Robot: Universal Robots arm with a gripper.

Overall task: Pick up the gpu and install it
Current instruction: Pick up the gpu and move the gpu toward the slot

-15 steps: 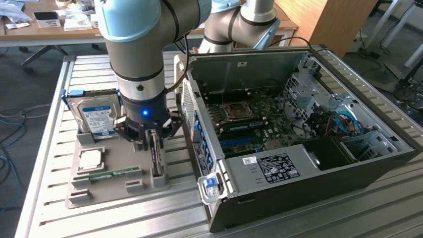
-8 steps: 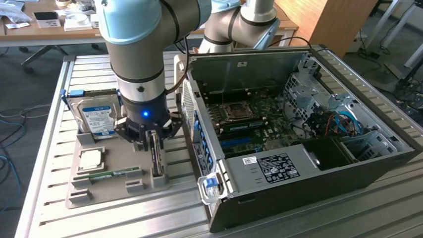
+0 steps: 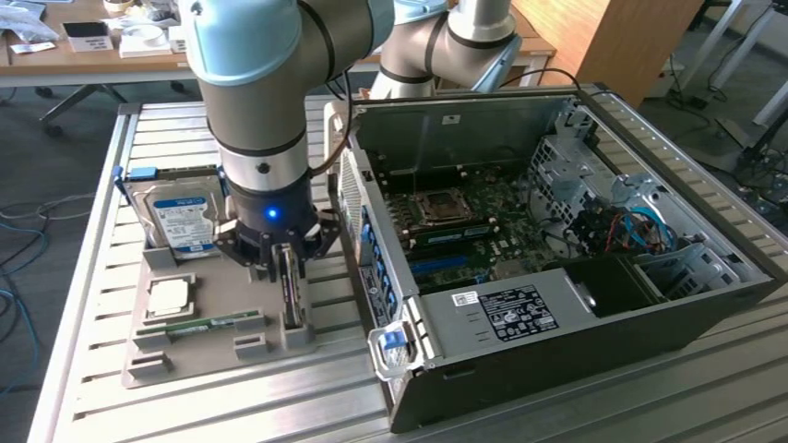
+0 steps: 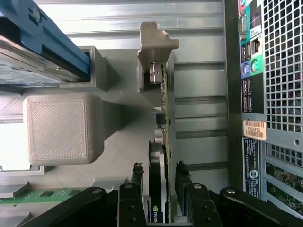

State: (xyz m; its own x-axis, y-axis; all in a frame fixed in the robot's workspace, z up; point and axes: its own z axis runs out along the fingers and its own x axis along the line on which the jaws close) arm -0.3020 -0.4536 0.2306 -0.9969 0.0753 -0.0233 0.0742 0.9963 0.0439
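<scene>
Ribbed metal counter [image 3: 74, 369], office desks beyond. Nearest, grey tray [image 3: 216, 314]. Standing on edge in its slot, the gpu [image 3: 293, 309], long axis 6 to 12 o'clock in the exterior view. Straight above, end effector [image 3: 286, 269] straddling the card: fingers [image 4: 137, 177] part-open either side, slim gaps showing, nothing gripped. At 3 o'clock, open computer case [image 3: 555, 305].

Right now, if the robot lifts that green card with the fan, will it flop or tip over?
Probably stiff: the gpu is a hard board with a metal bracket. It stands on its thin edge in the grey holder, so it could tip once out. The fan side looks bulkier, so it may hang uneven in the gripper.
</scene>
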